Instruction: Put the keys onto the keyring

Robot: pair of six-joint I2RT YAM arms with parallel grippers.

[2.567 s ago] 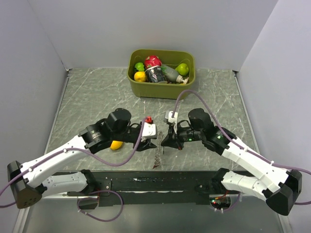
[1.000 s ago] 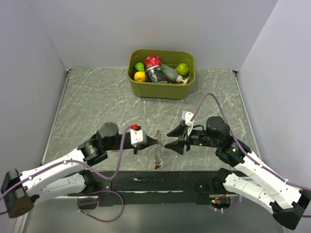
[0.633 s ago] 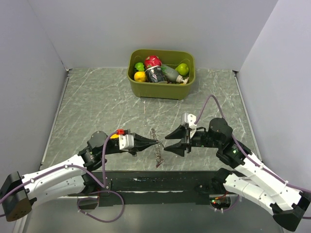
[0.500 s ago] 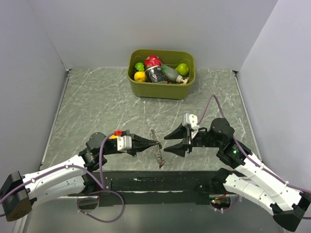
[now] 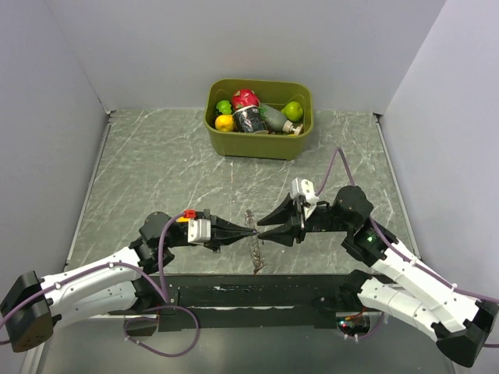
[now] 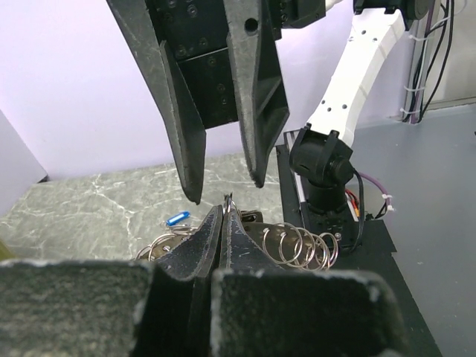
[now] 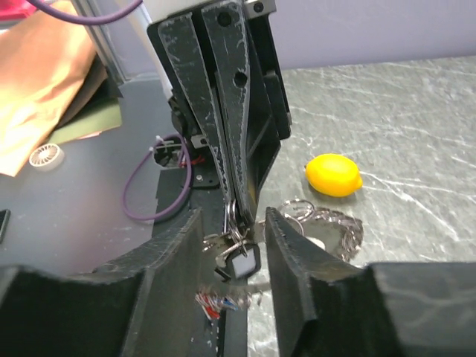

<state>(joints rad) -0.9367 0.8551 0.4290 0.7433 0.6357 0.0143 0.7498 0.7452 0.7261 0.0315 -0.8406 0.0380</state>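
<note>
My left gripper is shut on a small metal ring of the keyring, a strap strung with several wire rings. From that pinched ring a black-headed key hangs between the fingers of my right gripper. The right gripper's jaws stand apart on either side of the key and do not touch it. In the top view the right gripper meets the left tips head-on. A blue key lies by the rings. Red and blue keys blur below.
A yellow lemon lies on the marble table behind the rings. An olive bin filled with fruit and a can stands at the back centre. The black base plate runs along the near edge beneath the hanging strap.
My right gripper has moved left to the left gripper's tips and its jaws have narrowed. The left gripper has shut and turned, and is now still.
</note>
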